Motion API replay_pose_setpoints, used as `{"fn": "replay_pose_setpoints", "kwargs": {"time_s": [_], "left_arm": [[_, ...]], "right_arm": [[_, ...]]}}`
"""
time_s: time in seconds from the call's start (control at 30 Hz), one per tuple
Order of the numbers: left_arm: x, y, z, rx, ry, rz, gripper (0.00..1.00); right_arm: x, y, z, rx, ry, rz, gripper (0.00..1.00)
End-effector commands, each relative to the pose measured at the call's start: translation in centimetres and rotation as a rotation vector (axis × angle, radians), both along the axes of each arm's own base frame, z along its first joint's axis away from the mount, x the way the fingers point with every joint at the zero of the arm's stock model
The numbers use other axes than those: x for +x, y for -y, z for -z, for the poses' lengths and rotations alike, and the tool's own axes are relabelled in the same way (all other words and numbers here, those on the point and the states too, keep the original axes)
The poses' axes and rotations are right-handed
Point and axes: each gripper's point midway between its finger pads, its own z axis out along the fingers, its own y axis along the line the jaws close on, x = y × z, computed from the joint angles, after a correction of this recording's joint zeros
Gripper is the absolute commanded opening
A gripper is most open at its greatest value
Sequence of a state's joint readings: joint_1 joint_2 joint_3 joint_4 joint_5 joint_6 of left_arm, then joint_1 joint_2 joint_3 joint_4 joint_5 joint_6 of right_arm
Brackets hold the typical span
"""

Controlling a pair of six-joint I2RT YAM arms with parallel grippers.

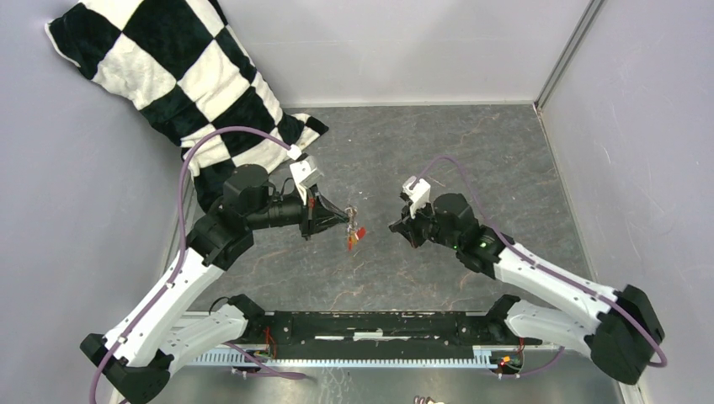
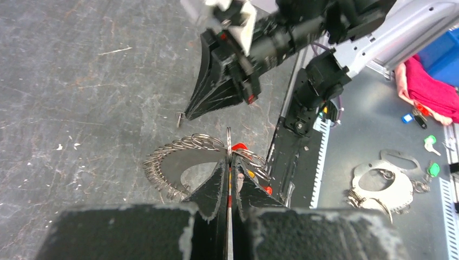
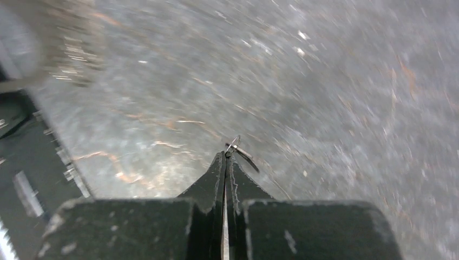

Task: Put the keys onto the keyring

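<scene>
My left gripper [image 1: 343, 217] [image 2: 229, 162] is shut on the keyring [image 2: 229, 138], a thin grey wire loop seen edge-on between the fingers. Red-headed keys [image 1: 355, 237] [image 2: 238, 146] hang from it high above the table. Just to the right, my right gripper [image 1: 392, 225] [image 3: 226, 156] points at the ring. It is shut on a tiny key [image 3: 234, 144] that sticks out of its tips, a small silvery loop with a dark shaft. In the left wrist view that key [image 2: 179, 118] shows at the right gripper's [image 2: 187, 115] tip, a short gap from the ring.
A black-and-white checked cloth [image 1: 168, 76] lies at the back left corner. Grey walls close the table on three sides. The black base rail [image 1: 362, 324] runs along the near edge. Beyond it lie metal handcuffs [image 2: 379, 184], small coloured keys [image 2: 430, 143] and a red cloth [image 2: 433, 92].
</scene>
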State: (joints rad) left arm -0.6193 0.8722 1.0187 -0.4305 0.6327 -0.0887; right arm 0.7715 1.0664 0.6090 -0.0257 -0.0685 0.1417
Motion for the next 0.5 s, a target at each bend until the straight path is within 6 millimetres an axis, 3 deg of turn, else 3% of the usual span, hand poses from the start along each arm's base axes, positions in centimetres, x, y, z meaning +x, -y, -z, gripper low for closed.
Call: {"fn": "replay_pose_setpoints", "kwargs": {"time_s": [0.0, 0.2, 0.33, 0.47], "left_arm": [[-1.5, 0.6, -1.0, -0.050, 0.019, 0.091, 0.02], [-3.9, 0.8, -0.9, -0.058, 0.026, 0.244, 0.02], [-5.8, 0.8, -1.3, -0.086, 0.002, 0.345, 0.02], [-5.6, 0.7, -1.3, -0.083, 0.010, 0.322, 0.02]], "right_arm": [[-4.5, -3.3, -7.2, 0.136, 0.124, -0.388, 0.00], [-8.5, -4.1, -12.7, 0.212, 0.265, -0.669, 0.01], [-9.6, -3.3, -14.4, 0.206, 0.402, -0.734, 0.01], [-10.1, -3.1, -16.0, 0.216, 0.455, -0.761, 0.01]]}}
